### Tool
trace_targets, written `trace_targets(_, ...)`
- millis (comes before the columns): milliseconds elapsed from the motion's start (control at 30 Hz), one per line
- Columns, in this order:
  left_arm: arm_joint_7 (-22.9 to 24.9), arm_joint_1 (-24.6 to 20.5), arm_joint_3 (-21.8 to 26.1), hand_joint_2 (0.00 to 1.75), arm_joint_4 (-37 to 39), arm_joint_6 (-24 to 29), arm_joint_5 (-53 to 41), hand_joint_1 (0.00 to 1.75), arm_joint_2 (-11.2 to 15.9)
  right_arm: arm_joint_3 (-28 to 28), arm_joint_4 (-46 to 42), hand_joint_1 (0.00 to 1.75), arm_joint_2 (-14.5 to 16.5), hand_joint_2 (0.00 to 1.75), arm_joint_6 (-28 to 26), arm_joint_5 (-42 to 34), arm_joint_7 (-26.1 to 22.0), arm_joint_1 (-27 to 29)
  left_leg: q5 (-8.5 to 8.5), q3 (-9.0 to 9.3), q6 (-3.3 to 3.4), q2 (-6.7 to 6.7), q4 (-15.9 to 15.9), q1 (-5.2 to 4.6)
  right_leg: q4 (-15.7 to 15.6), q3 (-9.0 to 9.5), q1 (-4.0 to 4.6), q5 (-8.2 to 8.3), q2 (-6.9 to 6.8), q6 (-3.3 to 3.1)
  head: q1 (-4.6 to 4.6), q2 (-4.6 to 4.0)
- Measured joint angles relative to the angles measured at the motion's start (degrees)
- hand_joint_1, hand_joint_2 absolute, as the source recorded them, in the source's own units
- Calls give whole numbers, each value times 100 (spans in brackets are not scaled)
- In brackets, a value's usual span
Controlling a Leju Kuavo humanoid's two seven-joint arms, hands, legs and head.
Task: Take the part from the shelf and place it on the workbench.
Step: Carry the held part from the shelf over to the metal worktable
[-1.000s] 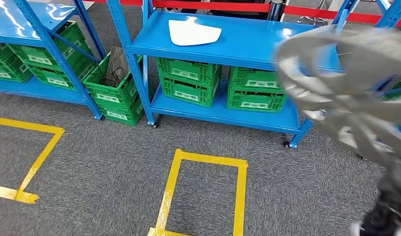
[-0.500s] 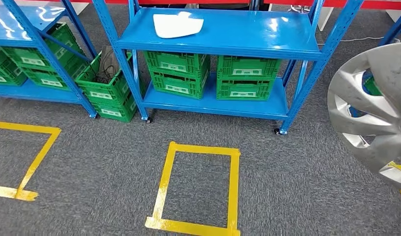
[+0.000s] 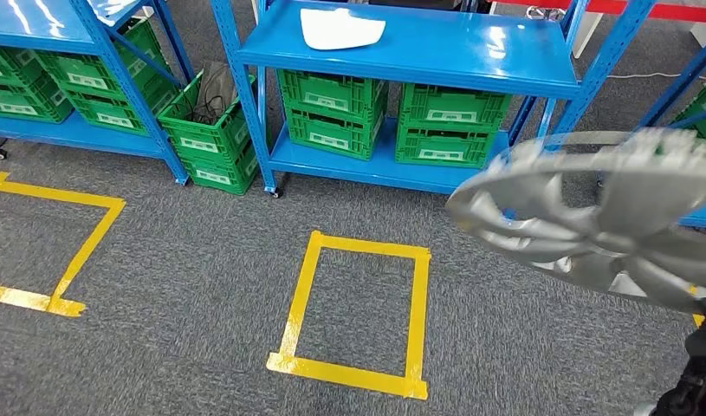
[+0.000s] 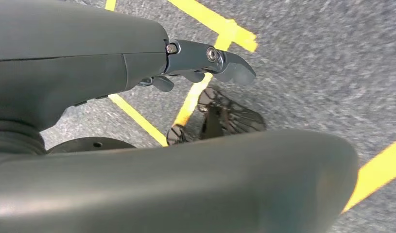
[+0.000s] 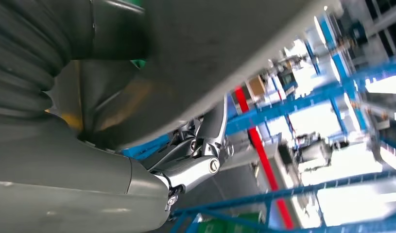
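Fingers (image 5: 205, 145) of the right hand (image 5: 186, 160) are gripping a silver wheel cover (image 3: 609, 217); left hand (image 4: 205, 63) is hanging with nothing in it; green crates (image 3: 336, 113) are sitting on the blue shelf (image 3: 436, 52), contents unclear

The shelf (image 3: 418, 52) is bright blue, and a white sheet (image 3: 340, 28) lies on its top board. Below it stand green crates (image 3: 336, 113) with pale labels. In front of the shelf, the grey speckled carpet (image 3: 184, 260) bears a yellow tape rectangle (image 3: 358, 312). The part (image 3: 600, 217) is silver-grey with spokes.
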Motion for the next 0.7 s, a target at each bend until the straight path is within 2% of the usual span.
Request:
trace_targets(67, -13, -1, 13, 0, 0, -8, 7, 0, -9, 179, -50, 175, -32, 175, 3, 134, -7, -98, 49, -210, -46, 12, 161, 5, -745, 533, 8, 40, -13, -12, 32, 0)
trace_targets(100, -23, -1, 22, 0, 0, -12, 8, 0, -12, 250, -86, 175, -48, 175, -22, 166, -10, -134, 72, -276, -74, 13, 225, 3, -1026, 701, 21, -13, -17, -35, 33, 0)
trace_targets(133, -31, -1, 31, 0, 0, -15, 9, 0, -13, 304, -118, 175, -63, 175, -50, 171, -11, -160, 98, -313, -105, 12, 265, 3, -1182, 775, 40, -89, -17, -69, 30, 0)
trace_targets(200, -44, 9, 44, 0, 2, -19, 10, 0, -9, 381, -174, 175, -90, 175, -107, 57, -15, -183, 159, -338, -178, 2, 278, 15, -1228, 738, 59, -55, -21, -166, 21, 0)
trace_targets(233, -45, 16, 46, 0, 3, -19, 10, 0, -6, 405, -193, 175, -100, 175, -127, -65, -24, -197, 123, -362, -216, -2, 303, 26, -1249, 717, 54, -11, -31, -216, 24, 0)
trace_targets(267, -45, 24, 48, 0, 4, -18, 10, 0, -5, 424, -208, 175, -106, 175, -146, -242, -55, -205, -3, -410, -255, -5, 391, 37, -1274, 685, 46, 46, -43, -267, 13, 0)
trace_targets(300, -42, 29, 49, 0, 5, -18, 10, 0, -4, 433, -215, 175, -109, 175, -158, -472, -108, -206, -224, -480, -289, -6, 578, 53, -1294, 647, 36, 108, -54, -303, -12, 0)
trace_targets(367, -33, 31, 50, 0, 4, -18, 10, 0, -12, 435, -216, 175, -105, 175, -137, -1068, -282, -177, -777, -655, -349, -7, 1238, 97, -1301, 551, 38, 235, -58, -335, -75, 0)
trace_targets(400, -29, 30, 50, 0, 4, -18, 10, 0, -13, 433, -210, 175, -98, 175, -95, -1380, -377, -146, -938, -709, -372, -7, 1573, 119, -1298, 491, 39, 301, -55, -333, -98, 0)
trace_targets(433, -27, 30, 50, 0, 4, -18, 9, 0, -14, 431, -198, 175, -90, 175, -34, -1670, -468, -100, -973, -700, -390, -7, 1789, 139, -1294, 423, 39, 368, -52, -325, -116, 0)
trace_targets(467, -27, 31, 50, 0, 4, -18, 9, 0, -15, 432, -180, 175, -83, 175, 34, -1919, -544, -47, -894, -599, -399, -7, 1809, 157, -1290, 347, 38, 429, -48, -313, -136, 0)
trace_targets(500, -27, 30, 51, 0, 4, -18, 8, 0, -16, 434, -154, 175, -78, 175, 101, -2151, -601, 5, -750, -388, -400, -7, 1607, 172, -1289, 282, 36, 483, -46, -295, -158, 0)
trace_targets(533, -28, 27, 52, 0, 4, -18, 8, 0, -16, 437, -128, 175, -78, 175, 154, -2348, -645, 46, -625, -84, -395, -11, 1229, 184, -1287, 232, 33, 532, -45, -272, -177, 0)
trace_targets(600, -29, 13, 56, 0, 3, -17, 8, 0, -16, 439, -91, 175, -88, 175, 226, -2611, -704, 85, -573, 506, -372, -29, 400, 181, -1285, 158, 32, 624, -46, -207, -196, 0)
trace_targets(633, -29, 9, 57, 0, 2, -16, 8, 0, -15, 442, -79, 175, -98, 175, 244, -2673, -720, 90, -597, 646, -349, -40, 151, 164, -1289, 138, 26, 675, -48, -168, -190, 0)
trace_targets(700, -29, 10, 62, 0, 3, -12, 8, 0, -13, 452, -48, 175, -113, 175, 259, -2716, -740, 98, -571, 635, -272, -47, 18, 117, -1330, 111, -3, 784, -50, -79, -161, 0)
